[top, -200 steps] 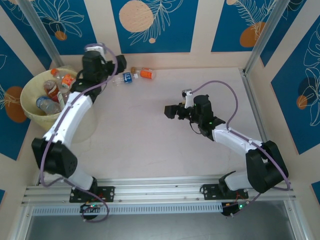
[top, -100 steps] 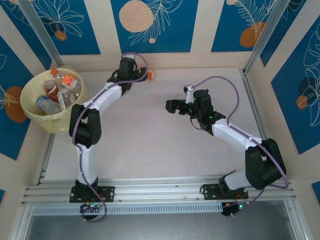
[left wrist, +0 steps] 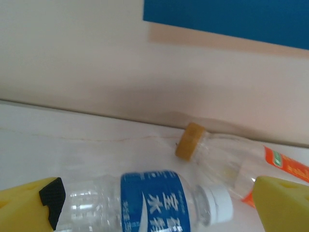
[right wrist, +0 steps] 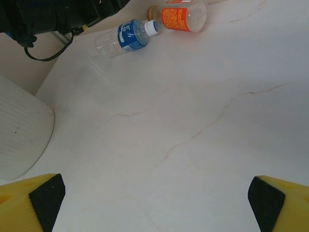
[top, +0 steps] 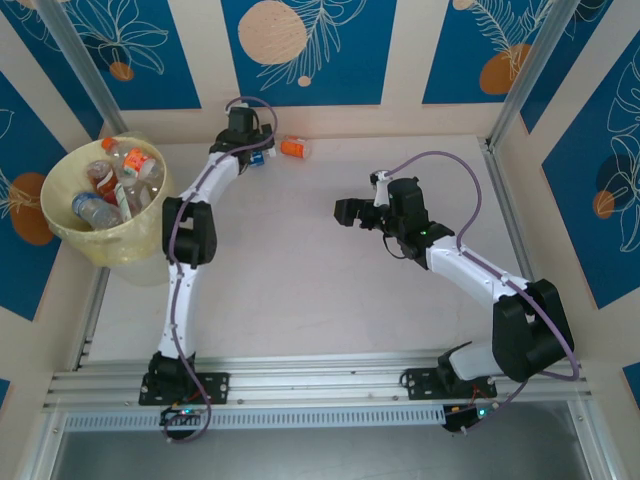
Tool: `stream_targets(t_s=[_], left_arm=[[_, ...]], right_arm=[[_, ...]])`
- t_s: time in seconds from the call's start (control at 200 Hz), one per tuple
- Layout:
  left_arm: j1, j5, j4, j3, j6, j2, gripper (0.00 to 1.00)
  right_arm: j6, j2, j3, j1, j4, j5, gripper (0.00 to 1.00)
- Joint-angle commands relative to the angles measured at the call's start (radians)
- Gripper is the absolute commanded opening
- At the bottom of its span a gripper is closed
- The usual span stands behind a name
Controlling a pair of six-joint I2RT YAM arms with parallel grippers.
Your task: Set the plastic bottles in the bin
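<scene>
Logging progress, quick pass. Desk [top: 330, 270] is mostly bare. Bin [top: 90, 240] sits well off to the left of my left fingers [left wrist: 29, 200], with several binned bottles [top: 125, 165] piled inside; I can't get an exact count. So most of the job looks done.

Two are left, both lying on their sides by the back wall [left wrist: 96, 58]. The blue-label bottle [left wrist: 149, 200] lies below the left fingers, which are apart and not yet around it with nothing clamped. Neither pad touches it. The orange-label bottle [left wrist: 227, 157] lies just beyond it, near the right-hand fingertip, its tan cap [left wrist: 189, 141] pointing back toward the blue one's white cap [left wrist: 219, 205].

Right fingers [right wrist: 29, 200] are spread wide over bare desk with nothing between them; both bottles are well ahead of them.

My read: go down and close on blue, carry it to the bin, then do orange. Round bottle, may roll or squirt out on the squeeze.
</scene>
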Motion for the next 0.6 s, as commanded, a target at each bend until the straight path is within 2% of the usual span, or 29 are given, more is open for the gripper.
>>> stream_targets(t_s=[0.0,0.205,0.365,0.595], left_arm=[[0.041,0.037,-0.174,0.208,-0.063,0.114,1.0],[0.059,0.145,-0.487,0.805,-0.051,0.434,1.0],[0.068,0.245,-0.543,0.809,-0.066,0.438,1.0],[0.02,0.374,-0.654,0.81,0.067,0.393,1.0]], right_arm=[[-0.01,-0.002,0.025,-0.002,-0.017,0.029,1.0],[-0.009,0.023,0.037,-0.003,-0.014,0.024,1.0],[-0.01,0.045,0.056,0.0,-0.018,0.005,1.0],[-0.033,0.098,0.066,0.0,0.031,-0.068,1.0]])
